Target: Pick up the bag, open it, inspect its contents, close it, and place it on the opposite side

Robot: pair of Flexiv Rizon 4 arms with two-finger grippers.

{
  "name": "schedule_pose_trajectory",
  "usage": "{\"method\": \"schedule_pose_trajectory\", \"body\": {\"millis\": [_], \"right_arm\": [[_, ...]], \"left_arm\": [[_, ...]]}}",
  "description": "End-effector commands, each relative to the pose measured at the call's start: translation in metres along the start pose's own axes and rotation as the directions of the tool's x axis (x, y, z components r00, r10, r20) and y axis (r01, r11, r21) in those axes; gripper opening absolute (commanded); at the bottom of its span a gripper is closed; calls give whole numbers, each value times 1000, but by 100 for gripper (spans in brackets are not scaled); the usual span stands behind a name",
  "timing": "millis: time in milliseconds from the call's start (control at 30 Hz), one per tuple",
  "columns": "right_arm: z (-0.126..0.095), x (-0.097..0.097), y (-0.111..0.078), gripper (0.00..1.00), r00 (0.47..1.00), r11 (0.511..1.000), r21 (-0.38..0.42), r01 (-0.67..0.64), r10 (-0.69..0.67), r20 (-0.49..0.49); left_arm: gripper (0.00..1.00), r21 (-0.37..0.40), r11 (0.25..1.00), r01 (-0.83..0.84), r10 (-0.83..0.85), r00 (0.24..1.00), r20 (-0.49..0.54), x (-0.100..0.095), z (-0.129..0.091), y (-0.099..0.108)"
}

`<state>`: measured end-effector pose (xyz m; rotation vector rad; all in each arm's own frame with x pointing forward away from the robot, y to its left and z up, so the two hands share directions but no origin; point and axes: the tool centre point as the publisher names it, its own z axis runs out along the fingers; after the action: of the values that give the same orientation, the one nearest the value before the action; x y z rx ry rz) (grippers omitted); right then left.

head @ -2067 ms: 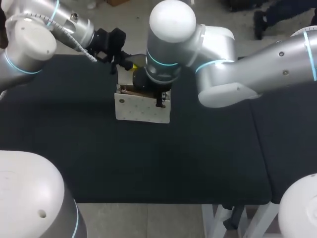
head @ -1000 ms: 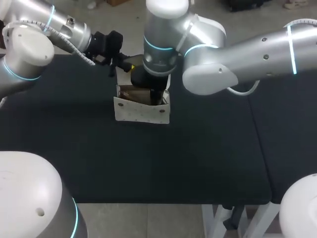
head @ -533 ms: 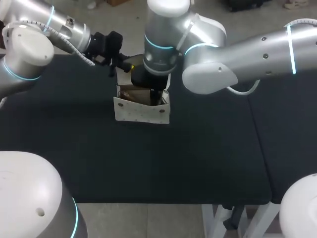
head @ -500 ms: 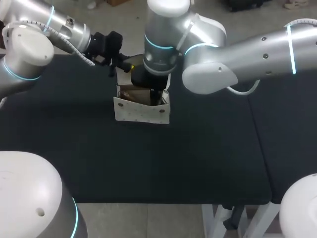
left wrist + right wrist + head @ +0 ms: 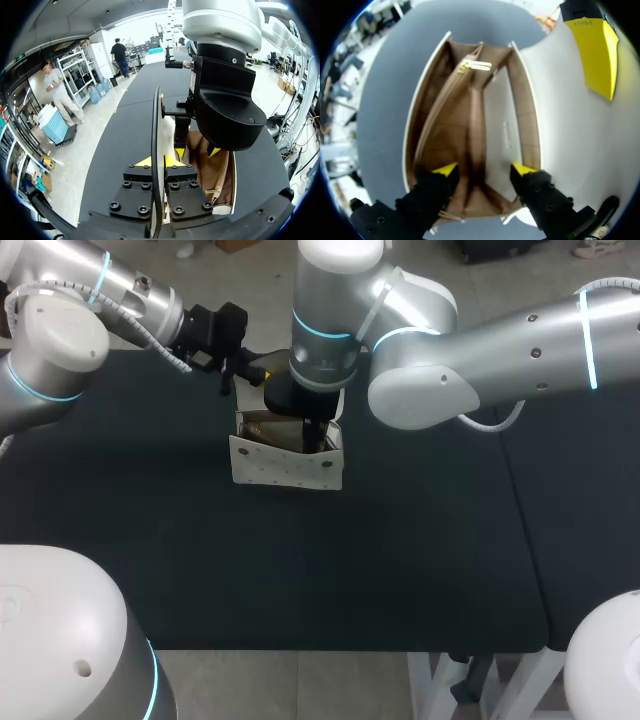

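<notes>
A white dotted bag (image 5: 285, 462) stands open on the black table (image 5: 400, 560), toward the back. My left gripper (image 5: 252, 373) is behind it, shut on the raised white flap (image 5: 158, 115), whose thin edge runs between the yellow tips of this gripper (image 5: 159, 161). From above, my right gripper (image 5: 313, 432) reaches down into the bag's mouth. In the right wrist view its fingers (image 5: 484, 170) stand apart inside the brown lining (image 5: 465, 120), holding nothing. A gold zipper pull (image 5: 476, 65) lies at the far end. The flap (image 5: 570, 130) spreads beside it, with a left fingertip (image 5: 592, 50) on it.
The black table stretches wide to the front and to both sides of the bag. My right arm's thick wrist (image 5: 225, 110) hangs directly over the bag, close to my left gripper.
Since about two seconds ago my right arm has shifted its upper links back and its wrist has settled over the bag. In the last second nothing visibly moves.
</notes>
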<state>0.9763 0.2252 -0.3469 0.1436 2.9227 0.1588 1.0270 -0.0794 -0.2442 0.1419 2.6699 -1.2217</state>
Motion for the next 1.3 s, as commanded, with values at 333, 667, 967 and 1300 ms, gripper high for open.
{"method": "schedule_pose_trajectory", "body": {"millis": [333, 667, 967, 1300], "right_arm": [[7, 0, -4, 100, 1000, 1000, -2, -3, 3, -1], [2, -2, -3, 100, 1000, 1000, -6, -5, 5, 17], [-40, -3, -1, 28, 989, 1000, -22, -9, 12, 149], [-92, 5, -4, 30, 953, 999, -34, -3, 13, 304]], "left_arm": [[0, 4, 1000, 0, 0, 1000, -3, 1, 0, 6], [0, 3, 1000, -2, 2, 1000, -5, 1, 0, 5], [0, 0, 1000, -12, 12, 1000, -1, 4, 0, 0], [0, -9, 1000, -16, 16, 1000, 4, 10, 0, -7]]}}
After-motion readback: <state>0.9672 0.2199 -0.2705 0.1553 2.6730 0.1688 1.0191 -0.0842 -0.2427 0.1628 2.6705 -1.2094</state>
